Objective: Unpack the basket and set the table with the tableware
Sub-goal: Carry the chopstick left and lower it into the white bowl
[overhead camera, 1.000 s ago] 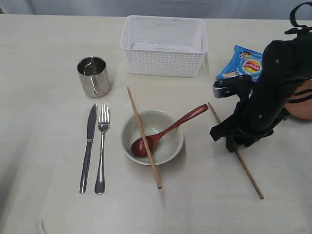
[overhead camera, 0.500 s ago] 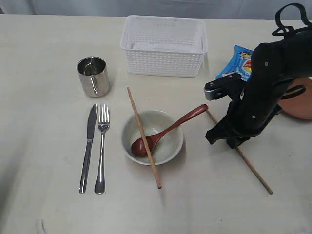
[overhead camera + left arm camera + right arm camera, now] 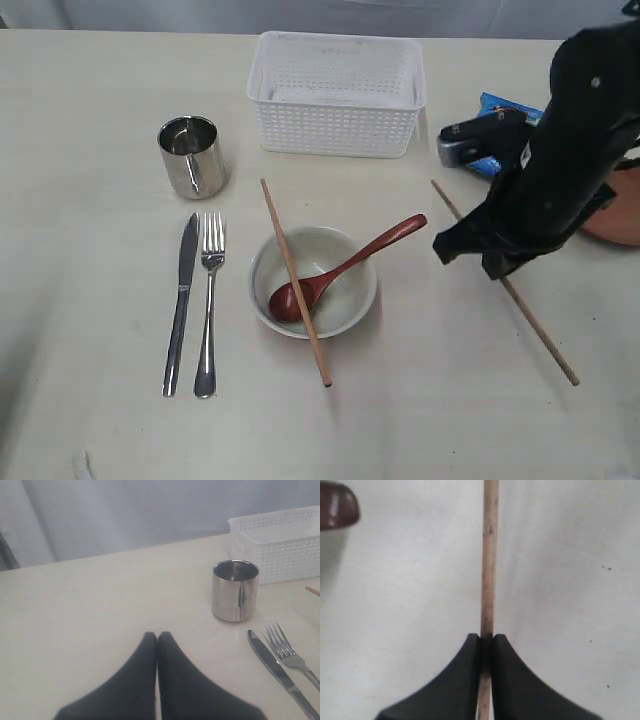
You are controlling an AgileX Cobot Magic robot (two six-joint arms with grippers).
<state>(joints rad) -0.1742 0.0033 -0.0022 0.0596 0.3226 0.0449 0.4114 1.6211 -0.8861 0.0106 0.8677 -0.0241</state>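
One chopstick (image 3: 540, 332) is pinched by the right gripper (image 3: 486, 639), right of the bowl (image 3: 313, 281); the left gripper (image 3: 157, 637) has its jaws pressed together, holding nothing.

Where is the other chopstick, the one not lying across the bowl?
On the right of the exterior view, the chopstick slants between the wooden spoon's handle and the brown plate, pinched in the right arm's fingers.
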